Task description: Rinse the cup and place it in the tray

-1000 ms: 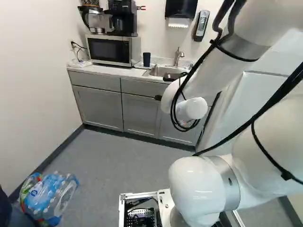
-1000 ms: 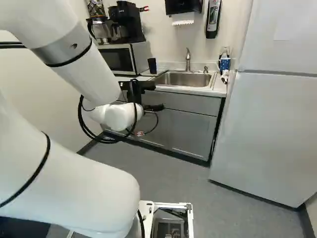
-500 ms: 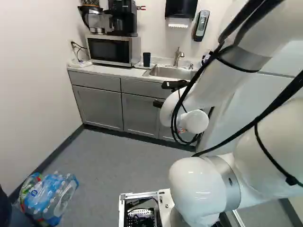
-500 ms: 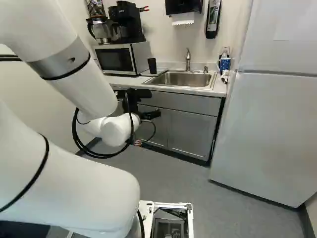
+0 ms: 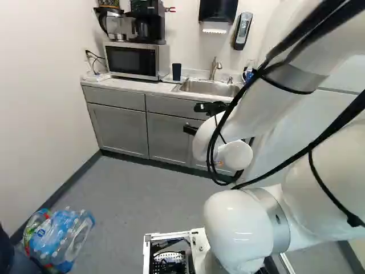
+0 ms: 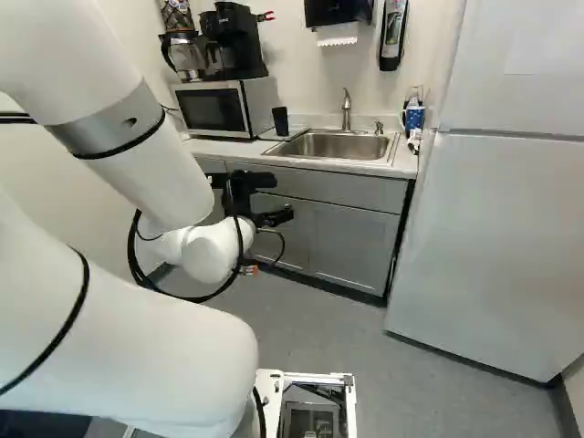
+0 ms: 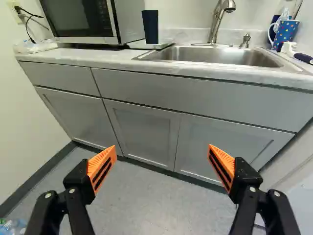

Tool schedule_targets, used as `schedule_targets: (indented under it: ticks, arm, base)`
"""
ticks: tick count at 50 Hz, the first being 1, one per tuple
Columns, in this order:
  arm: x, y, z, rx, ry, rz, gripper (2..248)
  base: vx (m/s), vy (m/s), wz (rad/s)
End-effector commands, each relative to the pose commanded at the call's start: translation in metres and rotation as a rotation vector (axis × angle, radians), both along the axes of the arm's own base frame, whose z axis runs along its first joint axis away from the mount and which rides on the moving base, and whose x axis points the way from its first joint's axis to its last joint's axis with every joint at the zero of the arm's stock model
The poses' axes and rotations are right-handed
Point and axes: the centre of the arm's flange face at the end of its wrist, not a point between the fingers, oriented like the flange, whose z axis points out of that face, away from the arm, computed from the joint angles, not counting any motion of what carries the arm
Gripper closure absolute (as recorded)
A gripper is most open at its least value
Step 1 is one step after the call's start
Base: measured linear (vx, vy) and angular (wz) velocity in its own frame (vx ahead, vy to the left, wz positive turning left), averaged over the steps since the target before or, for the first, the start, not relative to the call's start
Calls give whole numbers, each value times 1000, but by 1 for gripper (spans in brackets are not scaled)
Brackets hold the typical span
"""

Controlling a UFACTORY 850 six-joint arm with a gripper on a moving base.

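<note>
Our open, empty fingers [image 7: 105, 157] have dropped lower by the counter [image 7: 73, 56], and the cup [image 7: 150, 27] stands on the tray [image 7: 137, 45], so we may be done.

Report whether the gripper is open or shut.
Open: the gripper has its two orange-padded fingers wide apart in the wrist view, with nothing held.

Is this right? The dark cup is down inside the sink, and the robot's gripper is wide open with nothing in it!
Not quite: the dark cup isn't inside the sink. The wrist view shows it standing on the flat tray between the microwave and the sink. The gripper is wide open with nothing in it.
</note>
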Motion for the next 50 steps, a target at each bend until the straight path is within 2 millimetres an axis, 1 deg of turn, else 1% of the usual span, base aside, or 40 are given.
schedule_targets:
  ticks: [50]
  arm:
    - [0, 0, 0, 0, -1, 1, 3]
  base:
    - [0, 0, 0]
